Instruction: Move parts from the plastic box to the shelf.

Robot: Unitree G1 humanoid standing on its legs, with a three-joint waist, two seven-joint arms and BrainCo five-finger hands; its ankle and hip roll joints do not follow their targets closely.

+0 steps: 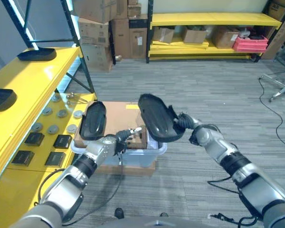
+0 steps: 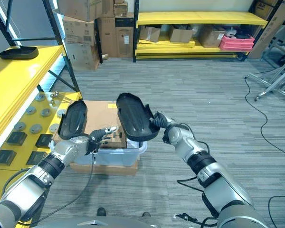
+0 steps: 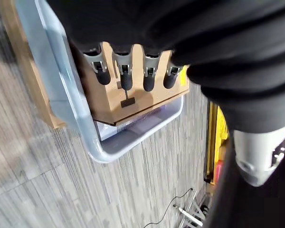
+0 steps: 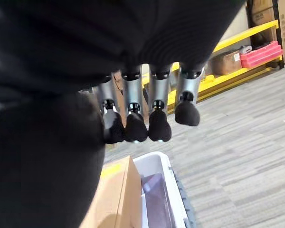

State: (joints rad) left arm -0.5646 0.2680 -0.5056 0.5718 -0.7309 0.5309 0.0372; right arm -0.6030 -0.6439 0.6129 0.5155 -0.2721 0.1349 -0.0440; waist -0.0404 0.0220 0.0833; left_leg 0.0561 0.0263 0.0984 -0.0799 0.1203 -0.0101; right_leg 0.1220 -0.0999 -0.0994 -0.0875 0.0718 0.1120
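Observation:
My right hand holds a black moulded part above the clear plastic box [image 1: 137, 155], which stands on the floor with a brown cardboard sheet [image 1: 119, 114] across its top. My left hand [image 1: 108, 142] is open beside a narrow oval part [image 1: 93, 119] that stands upright over the box's left end. To the right of it, a larger shell-shaped part [image 1: 156, 118] is tilted over the box's right side, with my right hand [image 1: 186, 122] shut on its edge. In the right wrist view the fingers [image 4: 133, 126] curl over that part [image 4: 38, 161]. The yellow shelf [image 1: 33, 85] runs along the left.
Two black parts [image 1: 36, 54] [image 1: 0, 98] lie on the shelf's top level. Round discs and small square black pieces [image 1: 52, 128] cover its lower level. Cardboard boxes [image 1: 109, 33] and a yellow rack [image 1: 213, 19] with a pink crate [image 1: 250, 43] stand at the back.

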